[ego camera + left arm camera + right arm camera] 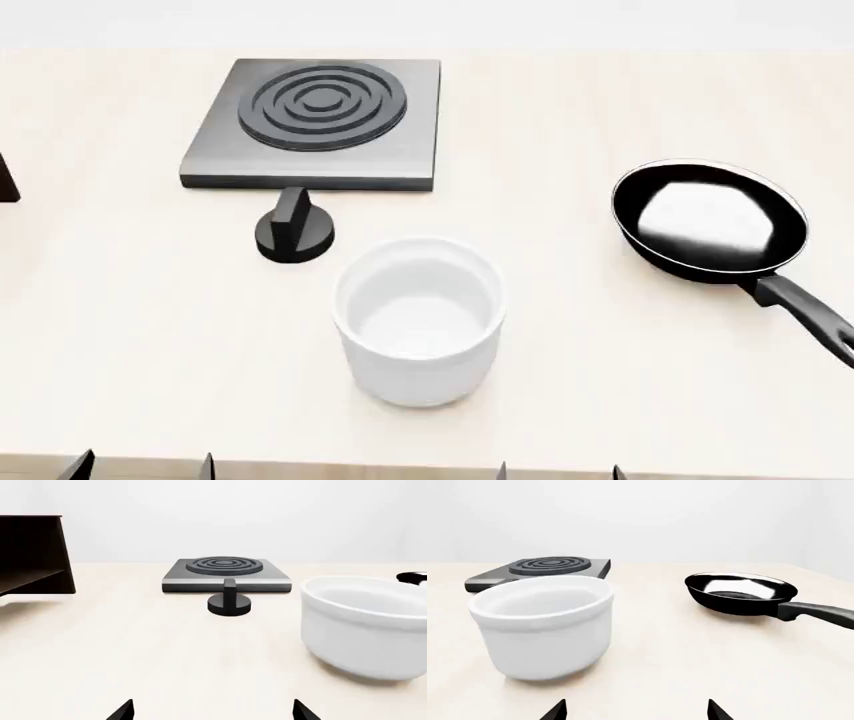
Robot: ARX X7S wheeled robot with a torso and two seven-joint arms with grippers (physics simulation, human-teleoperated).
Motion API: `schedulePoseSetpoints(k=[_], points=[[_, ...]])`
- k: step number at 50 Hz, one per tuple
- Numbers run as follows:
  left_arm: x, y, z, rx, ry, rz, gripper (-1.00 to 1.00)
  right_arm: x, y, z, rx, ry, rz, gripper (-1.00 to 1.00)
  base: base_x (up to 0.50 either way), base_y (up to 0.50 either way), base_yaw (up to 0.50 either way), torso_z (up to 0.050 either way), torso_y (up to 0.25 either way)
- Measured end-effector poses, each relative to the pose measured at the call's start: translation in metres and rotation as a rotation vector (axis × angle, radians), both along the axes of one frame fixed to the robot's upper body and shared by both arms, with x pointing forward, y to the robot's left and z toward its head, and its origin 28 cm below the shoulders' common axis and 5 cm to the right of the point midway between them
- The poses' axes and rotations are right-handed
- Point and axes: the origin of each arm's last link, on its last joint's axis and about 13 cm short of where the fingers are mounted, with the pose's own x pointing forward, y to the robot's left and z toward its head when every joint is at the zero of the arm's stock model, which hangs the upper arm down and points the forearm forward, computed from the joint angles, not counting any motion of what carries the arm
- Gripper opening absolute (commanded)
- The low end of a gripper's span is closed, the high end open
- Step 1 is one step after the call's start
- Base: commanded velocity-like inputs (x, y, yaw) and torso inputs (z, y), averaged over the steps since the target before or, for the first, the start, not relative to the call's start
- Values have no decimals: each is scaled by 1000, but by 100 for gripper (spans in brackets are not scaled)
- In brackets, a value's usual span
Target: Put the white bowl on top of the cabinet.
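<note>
The white bowl (420, 320) sits upright on the table (134, 340), near of the stove plate (318, 122), both claws spread wide and empty, cabinet (32, 555) far left.

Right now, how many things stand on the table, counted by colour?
White: 1, the white bowl.
Black or dark grey: 4, the stove plate, the knob, the frying pan, the cabinet.
Total: 5.

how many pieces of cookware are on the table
2: the white bowl near the front edge at centre, and the black frying pan to its right, further back. None looks hidden.
</note>
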Motion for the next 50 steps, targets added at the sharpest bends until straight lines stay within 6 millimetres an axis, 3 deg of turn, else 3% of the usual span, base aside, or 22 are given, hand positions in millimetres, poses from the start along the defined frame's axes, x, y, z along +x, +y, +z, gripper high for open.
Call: schedulePoseSetpoints(k=[20,31,50], points=[[-1,2,7,-1,-3,1,100,2,-3,10,-23,9,-25,100,0,0,0,0,0],[5,7,42,29,-63,30,100,13,-13,56,-48,-29,-87,100,0,0,0,0,0],[35,19,111,-13,-180,129,100,33,-37,140,-106,-146,-190,100,0,0,0,0,0]])
